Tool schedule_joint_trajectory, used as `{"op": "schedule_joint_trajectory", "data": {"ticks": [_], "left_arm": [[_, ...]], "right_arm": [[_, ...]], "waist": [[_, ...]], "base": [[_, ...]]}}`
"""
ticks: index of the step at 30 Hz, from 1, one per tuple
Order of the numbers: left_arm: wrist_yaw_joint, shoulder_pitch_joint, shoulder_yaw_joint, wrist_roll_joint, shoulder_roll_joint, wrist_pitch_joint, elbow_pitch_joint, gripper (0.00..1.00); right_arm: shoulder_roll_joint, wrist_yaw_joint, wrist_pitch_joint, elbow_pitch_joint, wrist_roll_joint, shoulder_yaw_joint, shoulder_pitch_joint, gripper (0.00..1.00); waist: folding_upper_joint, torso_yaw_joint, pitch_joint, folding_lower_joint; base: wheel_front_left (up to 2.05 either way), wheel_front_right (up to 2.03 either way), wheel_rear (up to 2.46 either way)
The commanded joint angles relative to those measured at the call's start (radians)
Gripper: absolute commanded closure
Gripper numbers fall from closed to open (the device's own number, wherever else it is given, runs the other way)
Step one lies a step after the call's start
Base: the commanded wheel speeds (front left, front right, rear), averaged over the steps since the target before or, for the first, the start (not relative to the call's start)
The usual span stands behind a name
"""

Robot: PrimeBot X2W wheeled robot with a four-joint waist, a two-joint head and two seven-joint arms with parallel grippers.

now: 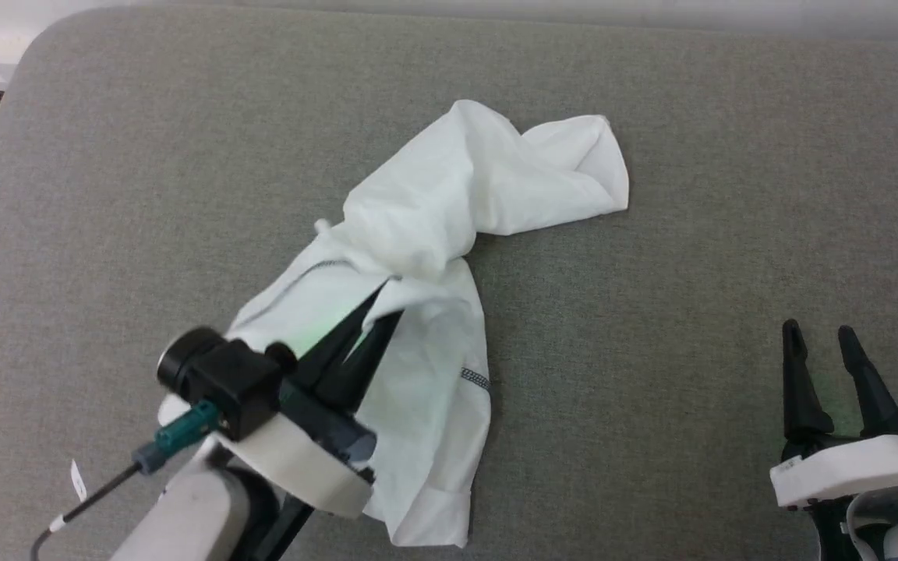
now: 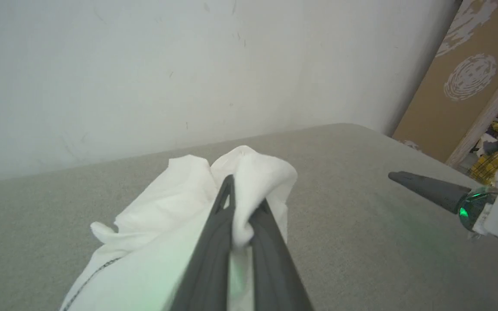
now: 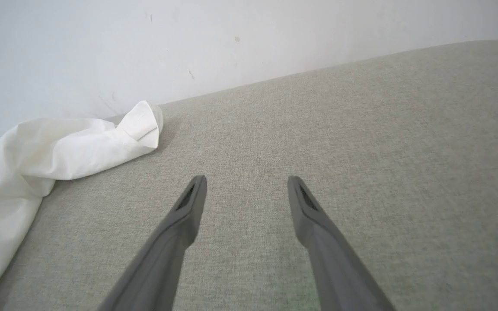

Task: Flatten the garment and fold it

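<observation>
Head view: toward the near-left of the grey fabric-covered table (image 1: 691, 257), the left gripper (image 1: 389, 302) is clamped on a fold of the white garment (image 1: 449, 195), seemingly a thin one. The garment lies crumpled from the near edge to the table's middle. By the near-right corner the right gripper (image 1: 818, 333) stands spread, holding nothing, apart from the cloth.

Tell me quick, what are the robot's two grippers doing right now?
Left gripper: closed on a bunch of the garment.
Right gripper: open, holding nothing, apart from the garment.
</observation>
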Motion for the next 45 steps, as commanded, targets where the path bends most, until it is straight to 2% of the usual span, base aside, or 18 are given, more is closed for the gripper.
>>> {"op": "schedule_joint_trajectory", "data": {"ticks": [1,7,12,16,20,21,26,27,28,29,30,31,32,34,40,45], "left_arm": [[-0.008,-0.034,0.004,-0.014,-0.012,-0.006,-0.023,1.0],[-0.02,-0.159,0.002,-0.098,-0.081,0.016,-0.143,1.0],[0.011,-0.263,0.094,-0.191,-0.098,0.064,-0.17,1.0],[0.071,-0.321,0.262,-0.292,-0.079,0.074,-0.112,1.0],[0.124,-0.326,0.431,-0.34,-0.017,0.056,0.004,1.0],[0.13,-0.316,0.459,-0.336,0.006,0.052,0.039,1.0],[0.185,-0.247,0.56,-0.339,0.046,0.028,0.228,1.0],[0.196,-0.233,0.563,-0.329,0.052,0.027,0.265,0.96],[0.209,-0.223,0.57,-0.327,0.05,0.024,0.302,0.81],[0.229,-0.217,0.582,-0.331,0.041,0.019,0.336,0.71],[0.244,-0.211,0.585,-0.329,0.037,0.018,0.367,0.66],[0.254,-0.207,0.583,-0.324,0.034,0.018,0.394,0.54],[0.262,-0.205,0.583,-0.323,0.027,0.016,0.417,0.51],[0.265,-0.202,0.573,-0.323,0.016,0.018,0.455,0.0],[0.228,-0.21,0.56,-0.345,-0.012,0.0,0.512,0.0],[0.179,-0.205,0.558,-0.35,-0.006,-0.035,0.452,0.0]], "right_arm": [[0.002,-0.001,-0.008,0.005,0.008,0.004,-0.013,0.0],[0.002,-0.001,-0.026,0.033,0.022,0.019,-0.024,0.0],[0.002,-0.001,-0.04,0.052,0.028,0.021,-0.033,0.0],[0.002,-0.001,-0.047,0.059,0.029,0.026,-0.046,0.0],[0.002,-0.001,-0.052,0.065,0.029,0.025,-0.054,0.0],[0.002,-0.001,-0.052,0.066,0.027,0.024,-0.055,0.0],[0.002,-0.001,-0.049,0.064,0.016,0.017,-0.061,0.0],[0.002,-0.001,-0.047,0.064,0.015,0.017,-0.063,0.0],[0.002,-0.001,-0.045,0.063,0.013,0.019,-0.064,0.0],[0.002,-0.001,-0.042,0.062,0.012,0.02,-0.065,0.0],[0.002,-0.001,-0.04,0.061,0.011,0.021,-0.066,0.0],[0.002,-0.001,-0.038,0.06,0.009,0.021,-0.066,0.0],[0.002,-0.001,-0.036,0.059,0.007,0.02,-0.067,0.0],[0.002,-0.001,-0.03,0.054,0.003,0.018,-0.066,0.0],[0.002,-0.001,-0.012,0.042,-0.009,0.009,-0.054,0.0],[0.002,-0.001,0.002,0.034,-0.011,0.009,-0.039,0.0]], "waist": [[0.0,0.001,-0.003,0.0],[0.0,-0.009,-0.013,0.0],[0.0,-0.02,-0.009,0.0],[0.0,-0.035,0.009,0.0],[0.0,-0.047,0.033,0.0],[0.0,-0.048,0.039,0.0],[0.0,-0.048,0.064,0.0],[0.0,-0.047,0.067,0.0],[0.0,-0.046,0.069,0.0],[0.0,-0.046,0.07,0.0],[0.0,-0.045,0.071,0.0],[0.0,-0.043,0.072,0.0],[0.0,-0.041,0.072,0.0],[0.0,-0.037,0.069,0.0],[0.0,-0.024,0.048,0.0],[0.0,-0.016,0.017,0.0]], "base": [[0.0,0.0,0.0],[0.0,0.0,0.0],[0.0,0.0,0.0],[0.0,0.0,0.0],[0.0,0.0,0.0],[0.0,0.0,0.0],[0.0,0.0,0.0],[0.0,0.0,0.0],[0.0,0.0,0.0],[0.0,0.0,0.0],[0.0,0.0,0.0],[0.0,0.0,0.0],[0.0,0.0,0.0],[0.0,0.0,0.0],[0.0,0.0,0.0],[0.0,0.0,0.0]]}}
